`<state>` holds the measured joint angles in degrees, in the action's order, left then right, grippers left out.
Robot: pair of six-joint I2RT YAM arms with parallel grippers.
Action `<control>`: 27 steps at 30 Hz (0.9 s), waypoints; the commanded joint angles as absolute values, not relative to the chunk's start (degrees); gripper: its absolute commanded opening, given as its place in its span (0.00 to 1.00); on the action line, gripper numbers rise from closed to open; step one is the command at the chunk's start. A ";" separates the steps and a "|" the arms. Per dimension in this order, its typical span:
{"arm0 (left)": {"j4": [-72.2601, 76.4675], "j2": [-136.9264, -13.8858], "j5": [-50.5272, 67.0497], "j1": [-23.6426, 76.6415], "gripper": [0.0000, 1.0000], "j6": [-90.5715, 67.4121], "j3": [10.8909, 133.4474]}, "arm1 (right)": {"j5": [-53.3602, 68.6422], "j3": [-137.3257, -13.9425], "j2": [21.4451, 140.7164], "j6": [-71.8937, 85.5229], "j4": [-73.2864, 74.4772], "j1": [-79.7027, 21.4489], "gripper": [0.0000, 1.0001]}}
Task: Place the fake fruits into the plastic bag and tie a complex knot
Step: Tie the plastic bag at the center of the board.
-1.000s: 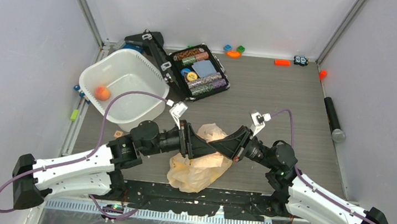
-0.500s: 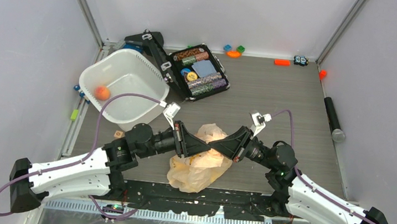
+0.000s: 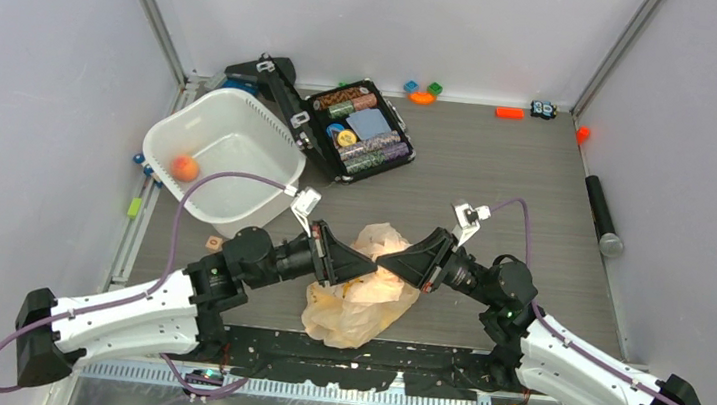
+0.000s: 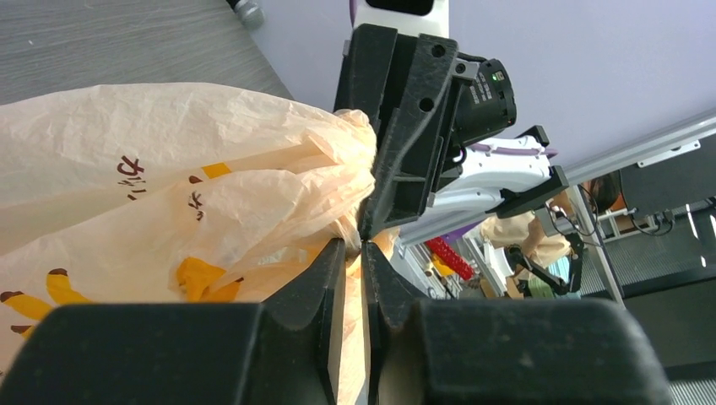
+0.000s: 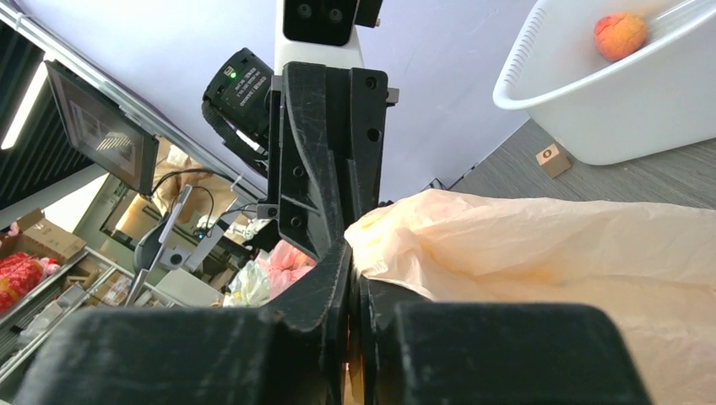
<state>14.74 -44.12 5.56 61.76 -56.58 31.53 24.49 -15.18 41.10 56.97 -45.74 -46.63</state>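
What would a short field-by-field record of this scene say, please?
bag: on the table, bulging, contents hidden
left gripper: shut on the bag's top
right gripper: shut on the bag's top, tip to tip with the left
tub: far left, holding one orange fruit
knot: none seen

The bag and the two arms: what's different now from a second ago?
The left pincer slid back a little to its left, away from the right pincer; they now meet tip to tip instead of overlapping. It has also closed on the plastic bag, where the right pincer stays pinched. The right pincer, the bag and the orange fruit in the white tub did not visibly move.
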 commanded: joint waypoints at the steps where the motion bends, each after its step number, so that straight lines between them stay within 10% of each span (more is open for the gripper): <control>1: 18.72 -42.63 3.45 61.39 0.00 -55.75 30.63 | 24.24 -15.75 39.70 56.93 -48.60 -46.50 0.17; 11: 18.02 -40.70 0.48 61.44 0.00 -55.11 29.34 | 23.18 -17.44 35.10 54.06 -38.18 -46.55 0.56; 27: 16.97 -41.80 1.08 61.42 0.00 -54.84 30.35 | 21.96 -24.11 37.15 43.14 -23.96 -48.88 0.60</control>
<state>14.76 -41.78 1.50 61.73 -56.10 29.41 23.07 -20.12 35.31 47.64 -25.21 -47.57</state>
